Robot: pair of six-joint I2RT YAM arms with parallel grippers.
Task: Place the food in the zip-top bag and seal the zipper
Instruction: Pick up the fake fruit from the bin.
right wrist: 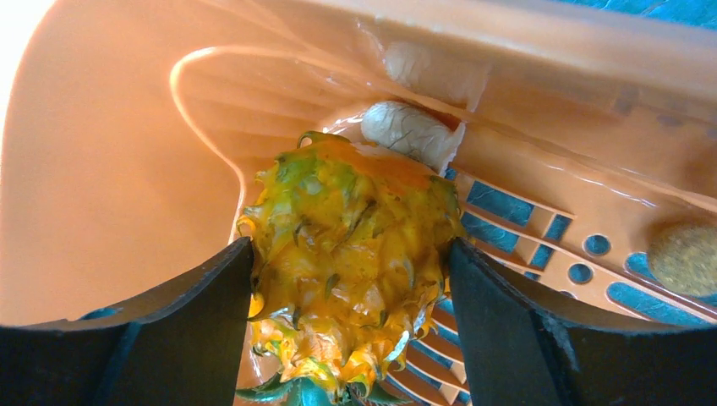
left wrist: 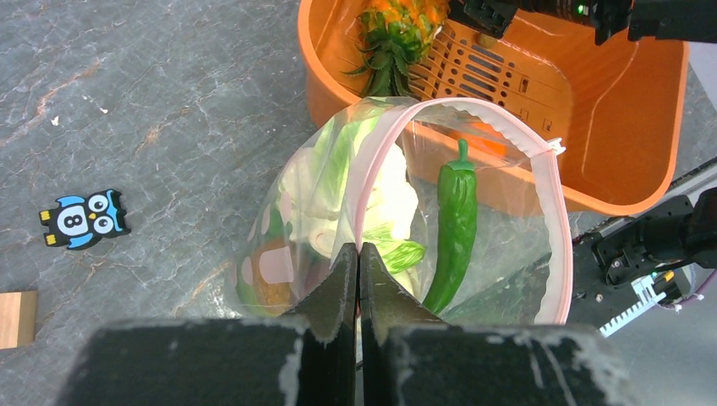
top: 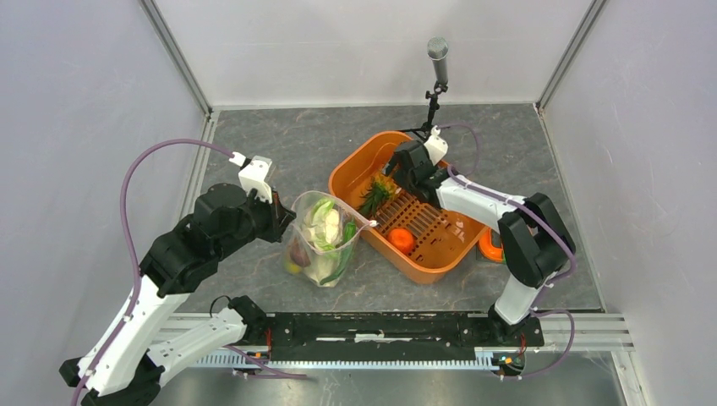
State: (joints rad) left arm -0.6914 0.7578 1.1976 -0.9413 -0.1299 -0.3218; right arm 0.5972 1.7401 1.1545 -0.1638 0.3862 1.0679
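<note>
The clear zip-top bag [top: 325, 245] stands open on the table left of the orange basket [top: 355, 161]. It holds cabbage [left wrist: 325, 169], cauliflower [left wrist: 393, 190], a green pepper [left wrist: 457, 224] and darker pieces low down. My left gripper [left wrist: 359, 250] is shut on the pink zipper [left wrist: 372, 182] at the bag's near rim; it also shows in the top view [top: 281, 216]. My right gripper [right wrist: 351, 245] is down in the basket with a finger against each side of the orange pineapple [right wrist: 355, 228], which lies on the basket floor [top: 376, 196].
A small orange piece [top: 402, 239] and a pale piece [right wrist: 410, 131] lie in the basket. Another orange thing [top: 490, 247] lies outside its right wall. An owl sticker [left wrist: 84, 218] and a wooden block [left wrist: 17, 317] lie left of the bag. A microphone stand [top: 437, 76] stands behind the basket.
</note>
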